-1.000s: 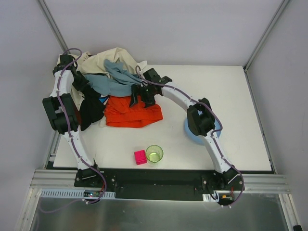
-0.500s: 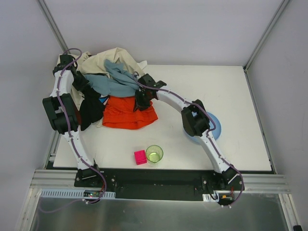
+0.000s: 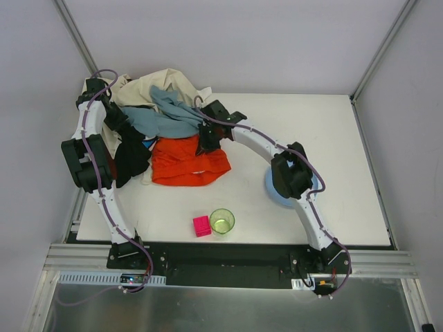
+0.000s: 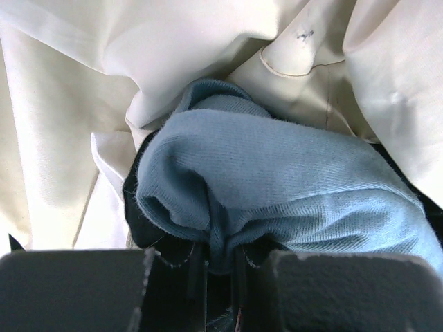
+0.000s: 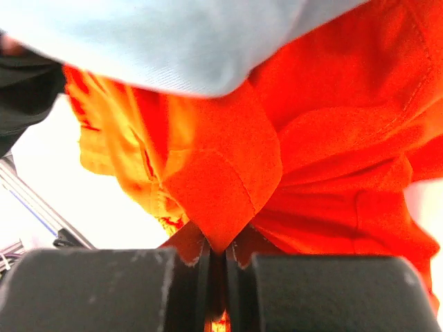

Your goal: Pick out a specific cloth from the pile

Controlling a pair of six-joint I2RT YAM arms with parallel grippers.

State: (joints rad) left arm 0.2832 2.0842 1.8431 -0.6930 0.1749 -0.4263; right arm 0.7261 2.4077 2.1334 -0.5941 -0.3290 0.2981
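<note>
The grey-blue cloth (image 3: 166, 119) covers the far edge of the orange cloth (image 3: 190, 164), which lies longways left to right. The right fingers (image 5: 311, 290) pinch it; the left fingers (image 4: 69, 290) pinch the grey-blue cloth.

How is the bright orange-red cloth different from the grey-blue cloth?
The bright orange-red cloth lies mostly spread on the white table; the grey-blue cloth is bunched up on top of the pile. The right gripper pinches the orange-red one; the left gripper pinches the grey-blue one. Both are soft fabric, each held by a gripper.
</note>
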